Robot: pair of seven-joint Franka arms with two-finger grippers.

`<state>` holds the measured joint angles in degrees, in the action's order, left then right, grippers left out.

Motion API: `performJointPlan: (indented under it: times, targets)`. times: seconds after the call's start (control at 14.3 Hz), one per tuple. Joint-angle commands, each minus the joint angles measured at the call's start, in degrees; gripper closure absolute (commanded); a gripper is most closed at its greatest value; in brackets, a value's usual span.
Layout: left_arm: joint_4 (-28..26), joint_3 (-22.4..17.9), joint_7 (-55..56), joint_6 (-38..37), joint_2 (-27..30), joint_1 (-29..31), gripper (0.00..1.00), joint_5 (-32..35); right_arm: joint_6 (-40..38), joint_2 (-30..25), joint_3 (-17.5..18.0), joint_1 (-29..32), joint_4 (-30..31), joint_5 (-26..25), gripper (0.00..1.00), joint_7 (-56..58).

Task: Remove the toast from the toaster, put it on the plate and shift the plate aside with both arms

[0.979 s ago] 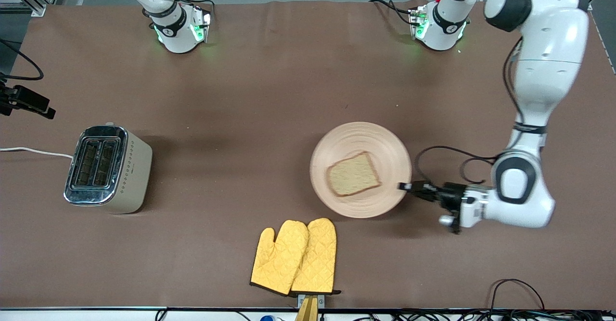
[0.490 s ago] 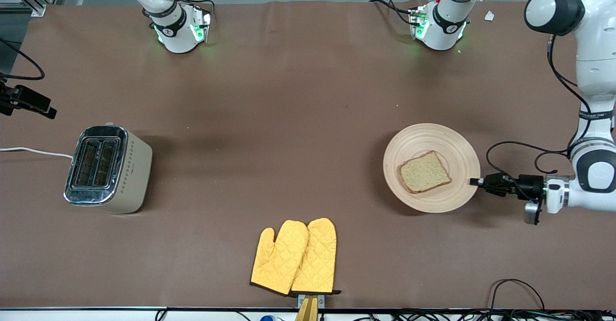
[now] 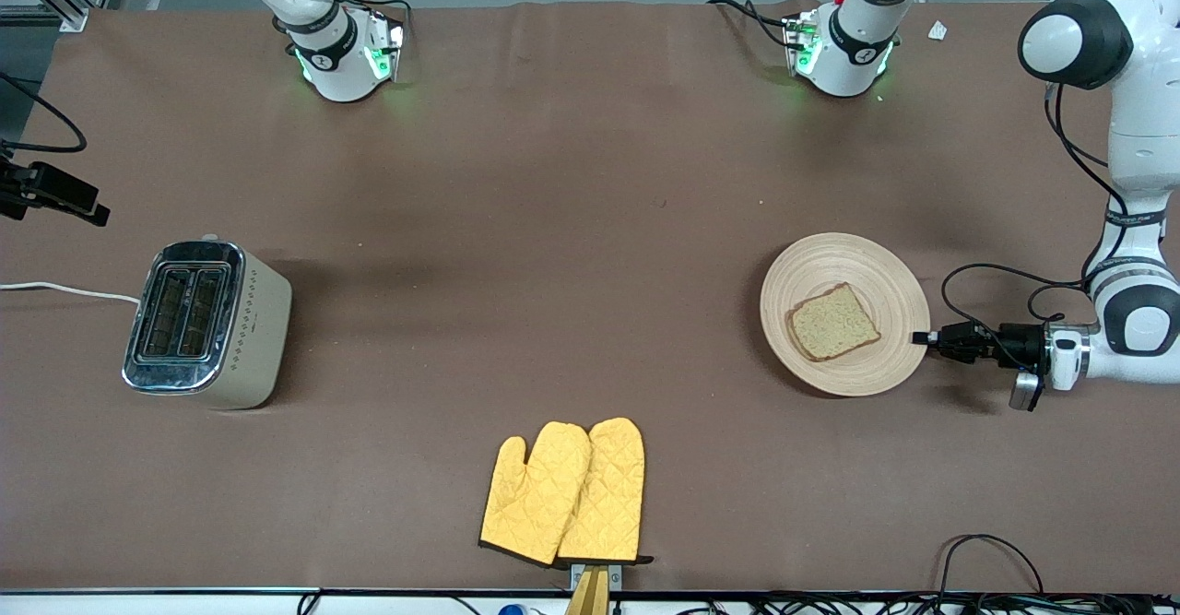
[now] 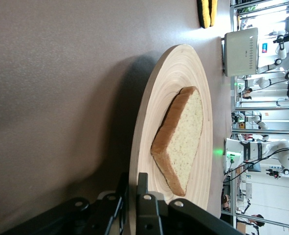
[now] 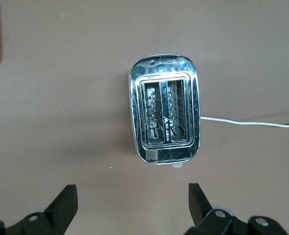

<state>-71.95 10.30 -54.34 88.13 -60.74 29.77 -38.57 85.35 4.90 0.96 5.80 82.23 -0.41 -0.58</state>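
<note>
The round light-wood plate (image 3: 857,366) lies toward the left arm's end of the table, with the brown toast (image 3: 832,322) lying flat on it. My left gripper (image 3: 925,338) is shut on the plate's rim at the edge facing the left arm's end. In the left wrist view the fingers (image 4: 145,182) pinch the rim (image 4: 142,127), one above and one below, and the toast (image 4: 183,142) lies just past them. My right gripper (image 5: 132,193) is open and empty, high over the toaster (image 5: 165,115). It is at the left edge of the front view.
The steel toaster (image 3: 205,323) stands at the right arm's end of the table, its white cord (image 3: 64,290) running off the edge. A pair of yellow oven mitts (image 3: 567,493) lies at the table edge nearest the front camera.
The left gripper has pulled the plate with the toast across the table toward the left arm's end, most of it in the first half second. The toaster and mitts have not moved.
</note>
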Motion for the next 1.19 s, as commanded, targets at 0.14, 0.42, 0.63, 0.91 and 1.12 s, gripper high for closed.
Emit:
performJointPlan:
  times: [0.14, 0.42, 0.63, 0.91, 1.12]
  targets:
    - [1.2, -1.32, 1.51, -1.64, 0.88, 0.02, 0.0, 0.86, -0.89, -0.68, 0.45, 0.44, 0.65, 0.85, 0.0, -0.74]
    - [8.48, -1.95, 6.87, -0.34, 10.09, -9.0, 0.0, 16.65, -0.98, -0.59, 0.53, 0.44, 0.48, 1.29, 0.0, -0.91]
    - [8.67, -2.03, 13.77, 2.66, 17.48, -14.63, 0.0, 20.36, -1.41, -0.59, 0.53, 0.53, 0.48, 1.29, 0.0, -1.0]
    - [8.58, -2.03, 28.9, 2.66, 27.23, -23.25, 0.0, 30.18, -2.47, -0.59, 0.45, 0.62, 0.48, 1.37, 0.0, -0.74]
    - [8.32, -2.03, 41.55, 0.74, 34.0, -30.11, 0.0, 38.28, -2.65, -0.59, 0.27, 0.7, 0.57, 2.68, 0.0, -0.65]
